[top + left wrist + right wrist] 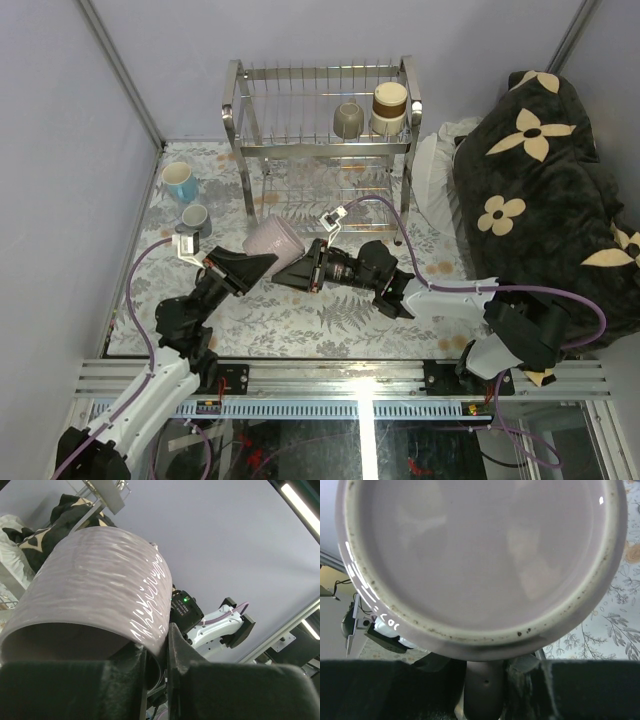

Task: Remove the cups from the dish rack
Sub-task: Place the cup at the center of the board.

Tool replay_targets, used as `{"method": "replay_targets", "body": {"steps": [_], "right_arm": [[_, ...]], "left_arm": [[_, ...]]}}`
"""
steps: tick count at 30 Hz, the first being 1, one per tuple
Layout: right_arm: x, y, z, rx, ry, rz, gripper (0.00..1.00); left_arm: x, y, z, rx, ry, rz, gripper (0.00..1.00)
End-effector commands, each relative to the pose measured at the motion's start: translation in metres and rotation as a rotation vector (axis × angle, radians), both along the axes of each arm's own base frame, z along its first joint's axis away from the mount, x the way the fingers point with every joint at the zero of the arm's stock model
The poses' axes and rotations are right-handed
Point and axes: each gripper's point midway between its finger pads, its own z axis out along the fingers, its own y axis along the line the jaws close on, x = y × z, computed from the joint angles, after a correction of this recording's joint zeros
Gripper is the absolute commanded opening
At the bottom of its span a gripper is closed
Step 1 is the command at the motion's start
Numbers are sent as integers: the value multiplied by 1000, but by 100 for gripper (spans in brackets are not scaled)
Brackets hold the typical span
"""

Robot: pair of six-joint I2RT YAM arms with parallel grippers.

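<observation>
The pale lilac mug (273, 240) is hanging on its side just ahead of both end effectors, clear above the tabletop (330, 320). The right end effector (485, 666) is gripping it narrowly by the handle, with the mug's base facing its camera. The left end effector (156, 643) is pinching the rim wall, one finger inside the mouth and one outside, equally narrow. This is looking like a handover, so the right one should be letting go only once the left pinch is sitting firm, then backing straight off the handle without dragging the mug. A thin rim pinch on glazed ware is risking a slip, so the left arm should be carrying slowly toward the light blue mug (180, 182) and grey-blue cup (195, 217), which are standing off to its left. The dish rack (320, 150) is standing to the right of both.
</observation>
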Motion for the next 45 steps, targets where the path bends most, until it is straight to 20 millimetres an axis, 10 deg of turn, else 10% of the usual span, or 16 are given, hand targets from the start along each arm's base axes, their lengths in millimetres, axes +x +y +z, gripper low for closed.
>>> {"method": "replay_targets", "body": {"steps": [1, 8, 13, 28, 45], "right_arm": [[1, 3, 59, 164, -185, -24, 0], [2, 4, 57, 160, -189, -23, 1], [1, 6, 55, 162, -185, -16, 30], [3, 5, 42, 110, -199, -25, 62], [16, -52, -9, -250, -300, -204, 81]], "left_arm": [[3, 1, 7, 13, -18, 28, 0], [1, 2, 14, 22, -40, 36, 0], [0, 4, 18, 32, -49, 48, 0], [2, 9, 22, 64, -49, 100, 0], [35, 44, -12, 342, 268, 377, 0]]}}
